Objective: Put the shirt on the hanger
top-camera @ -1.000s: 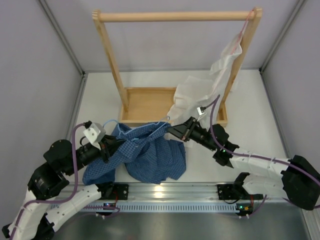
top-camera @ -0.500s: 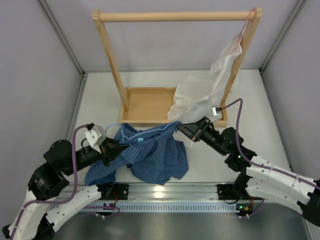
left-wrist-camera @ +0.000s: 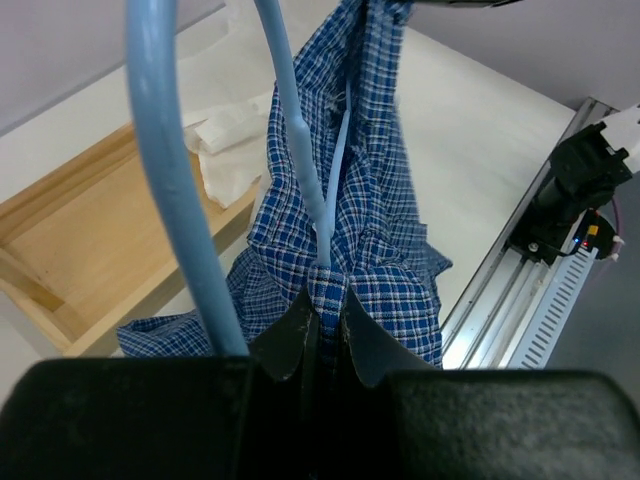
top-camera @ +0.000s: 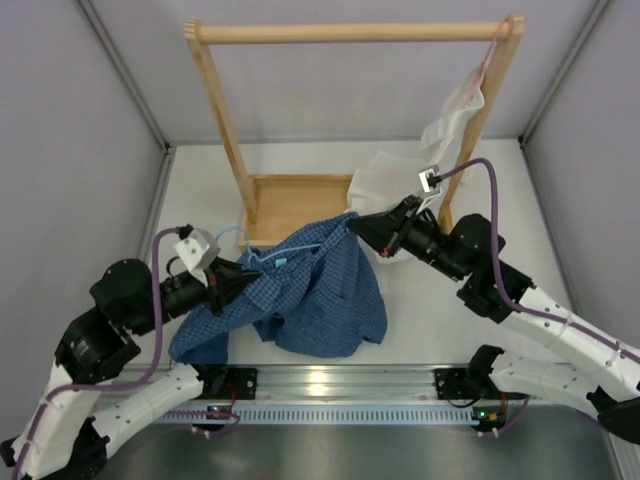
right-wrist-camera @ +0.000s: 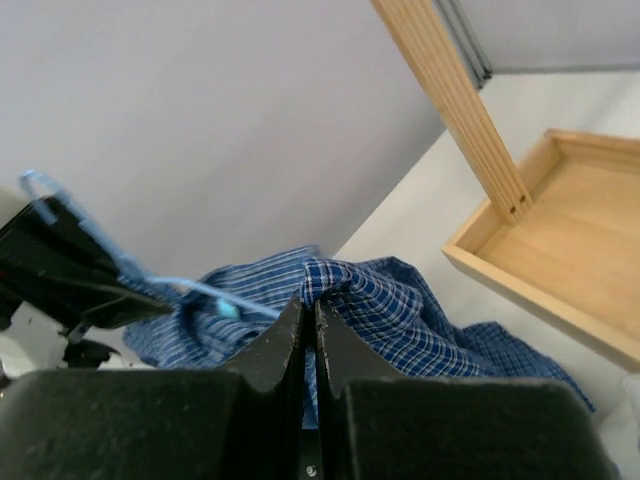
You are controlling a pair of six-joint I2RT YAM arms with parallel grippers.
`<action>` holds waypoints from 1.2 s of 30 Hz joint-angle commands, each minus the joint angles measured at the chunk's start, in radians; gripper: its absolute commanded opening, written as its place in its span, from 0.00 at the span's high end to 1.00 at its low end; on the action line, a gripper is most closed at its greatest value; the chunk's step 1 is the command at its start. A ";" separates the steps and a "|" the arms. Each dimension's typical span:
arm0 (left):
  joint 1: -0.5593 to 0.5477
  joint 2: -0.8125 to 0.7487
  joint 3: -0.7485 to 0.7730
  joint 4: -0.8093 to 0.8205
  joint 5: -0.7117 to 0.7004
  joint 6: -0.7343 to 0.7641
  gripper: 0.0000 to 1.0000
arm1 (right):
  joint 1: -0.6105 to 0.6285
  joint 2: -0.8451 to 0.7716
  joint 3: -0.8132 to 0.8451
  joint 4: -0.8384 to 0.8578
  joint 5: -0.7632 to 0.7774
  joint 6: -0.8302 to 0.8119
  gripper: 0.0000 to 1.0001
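right jaws risen, shirt (top-camera: 320, 295) lifted higher

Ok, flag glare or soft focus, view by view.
Top external: a bright glare spot on the metal rail. Left wrist: the hanger near the lens is soft, the shirt sharper. Right wrist: the right gripper is near-black, detail lost.

the left arm (top-camera: 118, 335), at 8 o'clock, and the right arm (top-camera: 535, 310), at 4 o'clock, have white shells and bulky black joints. a purple cable (top-camera: 153, 300) loops along each, ending at a small pale camera box (top-camera: 194, 247). the jaws are matte black.
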 commanded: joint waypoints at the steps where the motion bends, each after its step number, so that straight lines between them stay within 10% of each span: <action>1: 0.000 0.126 0.077 -0.030 -0.084 -0.031 1.00 | 0.017 0.003 0.124 -0.039 -0.100 -0.167 1.00; 10: 0.000 0.226 0.179 0.325 -0.141 -0.080 1.00 | 0.142 -0.043 0.050 -0.046 -0.086 -0.094 1.00; 16: 0.002 0.329 0.282 0.415 0.073 -0.042 1.00 | 0.208 0.021 -0.091 0.006 0.040 -0.054 1.00; 23: 0.002 0.306 0.077 0.399 0.265 0.043 1.00 | 0.205 -0.263 -0.108 -0.280 0.084 -0.165 0.49; 30: 0.000 0.310 -0.038 0.396 0.468 0.084 1.00 | 0.205 -0.548 0.019 -0.622 -0.061 -0.365 0.40; 36: -0.001 0.488 0.000 0.396 0.748 0.069 1.00 | 0.205 -0.395 0.160 -0.631 -0.161 -0.511 0.31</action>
